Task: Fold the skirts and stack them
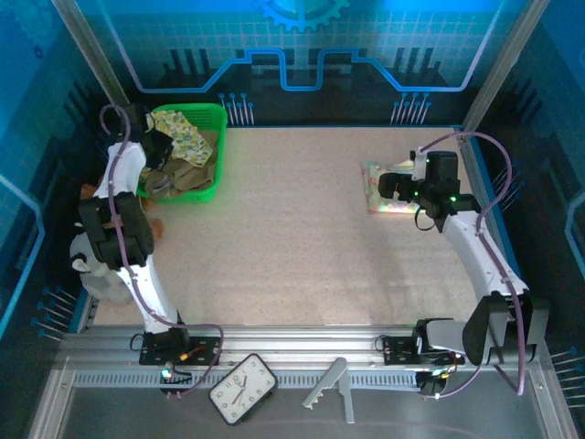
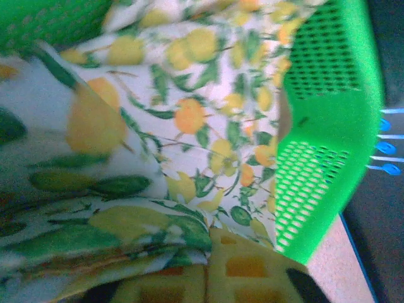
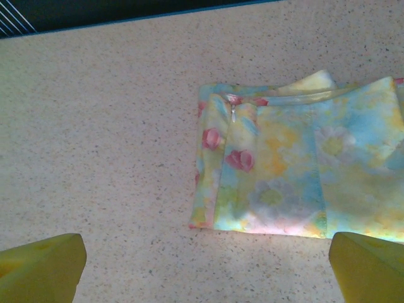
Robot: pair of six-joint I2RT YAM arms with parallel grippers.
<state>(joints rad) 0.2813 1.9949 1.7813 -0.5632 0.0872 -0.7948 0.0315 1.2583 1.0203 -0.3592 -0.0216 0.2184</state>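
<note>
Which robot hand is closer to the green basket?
Left. The left gripper is down inside the green basket, right against the lemon-print skirt. The right gripper is far off on the other side, open above the pastel skirt.

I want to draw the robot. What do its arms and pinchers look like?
The left arm and right arm are white with black joints. Thin purple cables loop along them, tiny green lights glow on the right one, and the fingertips are yellow.
</note>
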